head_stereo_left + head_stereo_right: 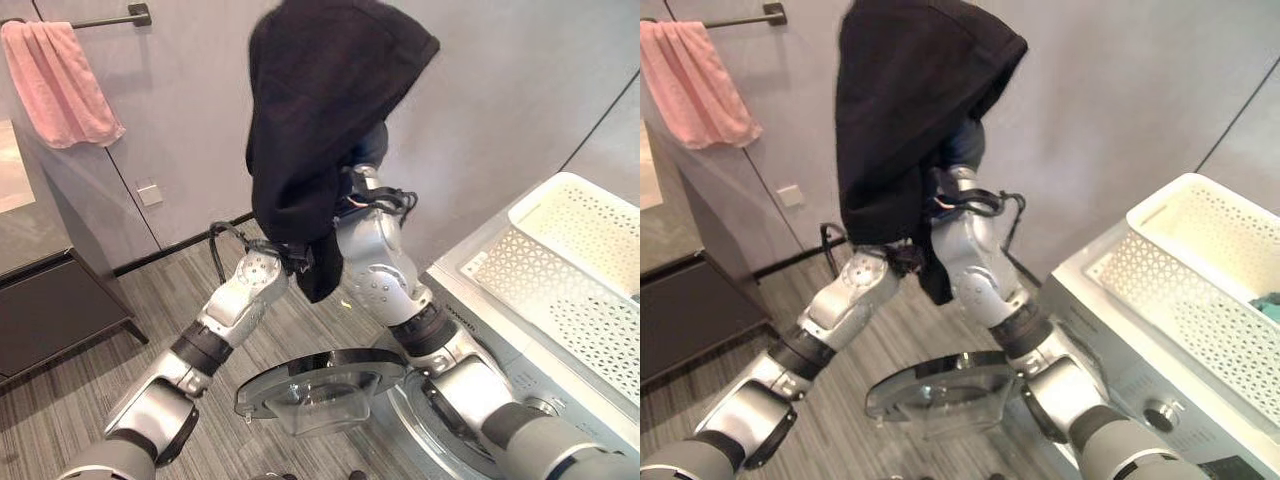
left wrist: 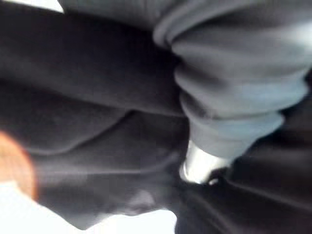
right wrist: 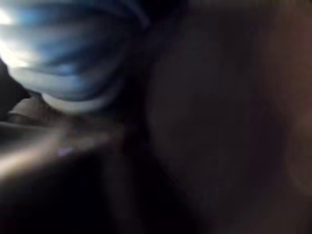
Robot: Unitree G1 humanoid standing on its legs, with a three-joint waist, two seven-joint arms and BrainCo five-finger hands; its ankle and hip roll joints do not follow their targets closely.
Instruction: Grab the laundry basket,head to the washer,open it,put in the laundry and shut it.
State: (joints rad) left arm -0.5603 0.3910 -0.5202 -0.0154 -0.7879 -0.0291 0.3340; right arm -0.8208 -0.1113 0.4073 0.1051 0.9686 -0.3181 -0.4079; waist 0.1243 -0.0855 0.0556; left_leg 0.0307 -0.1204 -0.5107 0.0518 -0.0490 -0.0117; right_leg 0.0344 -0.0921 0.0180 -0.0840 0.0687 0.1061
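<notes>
Hands both buried under black garment, grip untellable; right eye view catches teal cloth in basket

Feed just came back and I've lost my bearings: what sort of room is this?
Most likely a home laundry or bathroom corner. A washer stands with its door open and a white basket on top, and a pink towel hangs from a wall rail.

Both hands are hidden under the black garment, so their grip cannot be told. The laundry basket is cut off at the 3 o'clock edge, the pink towel at 10 o'clock.
</notes>
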